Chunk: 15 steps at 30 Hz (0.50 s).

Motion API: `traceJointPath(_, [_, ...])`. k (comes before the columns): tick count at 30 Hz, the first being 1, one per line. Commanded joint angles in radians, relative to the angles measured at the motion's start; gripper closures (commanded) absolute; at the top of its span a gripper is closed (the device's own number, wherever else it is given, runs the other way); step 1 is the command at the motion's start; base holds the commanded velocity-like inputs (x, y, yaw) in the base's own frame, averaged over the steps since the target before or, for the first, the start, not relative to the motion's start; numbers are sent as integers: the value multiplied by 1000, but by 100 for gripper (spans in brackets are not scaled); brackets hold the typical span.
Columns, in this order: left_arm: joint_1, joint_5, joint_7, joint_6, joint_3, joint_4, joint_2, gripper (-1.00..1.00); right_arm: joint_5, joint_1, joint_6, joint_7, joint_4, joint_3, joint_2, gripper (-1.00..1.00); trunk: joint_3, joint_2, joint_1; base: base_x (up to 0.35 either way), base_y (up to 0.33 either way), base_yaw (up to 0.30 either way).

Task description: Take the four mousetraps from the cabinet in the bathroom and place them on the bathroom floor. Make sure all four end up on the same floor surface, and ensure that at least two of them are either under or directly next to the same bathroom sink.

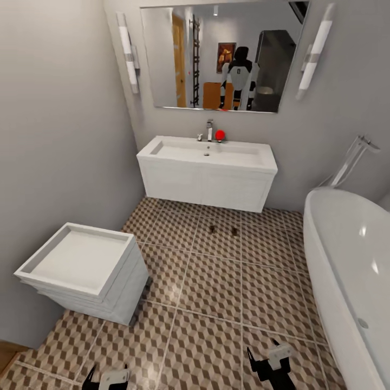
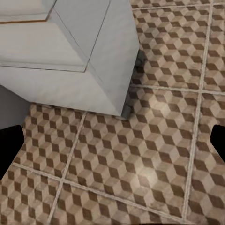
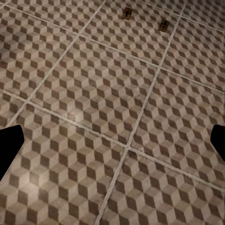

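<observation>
Two mousetraps (image 1: 212, 228) (image 1: 234, 231) lie side by side on the cube-patterned bathroom floor (image 1: 216, 292), just in front of the white wall-hung bathroom sink (image 1: 206, 173). The right wrist view shows the same pair, mousetraps (image 3: 126, 13) (image 3: 163, 25), far ahead of my right gripper (image 3: 112, 145). My right gripper (image 1: 268, 360) hangs low over the tiles, open and empty. Near the white cabinet's corner, my left gripper (image 1: 108, 379) is open too, its dark fingertips (image 2: 9, 150) spread wide over bare tiles. The mirror (image 1: 222, 54) reflects an orange-brown cabinet behind me.
A white boxy cabinet (image 1: 86, 271) stands at the left wall and appears close in the left wrist view as cabinet (image 2: 79, 56). An oval white bathtub (image 1: 352, 271) lines the right side. A red object (image 1: 220, 135) sits by the chrome tap (image 1: 209, 130). Open tiles lie between cabinet and tub.
</observation>
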Motion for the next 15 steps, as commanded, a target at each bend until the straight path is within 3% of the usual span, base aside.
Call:
traceJointPath(1, [-1,3,10,0,-8,-4,1,-100,-3,0,-2,-7,0,9,0,-100,-2,-2,0,0,0,287])
traceJointPath(15, [-1,3,10,0,-8,-3,1,-100,-3,0,-2,-7,0,9,0,-100,-2,-2,0,0,0,287])
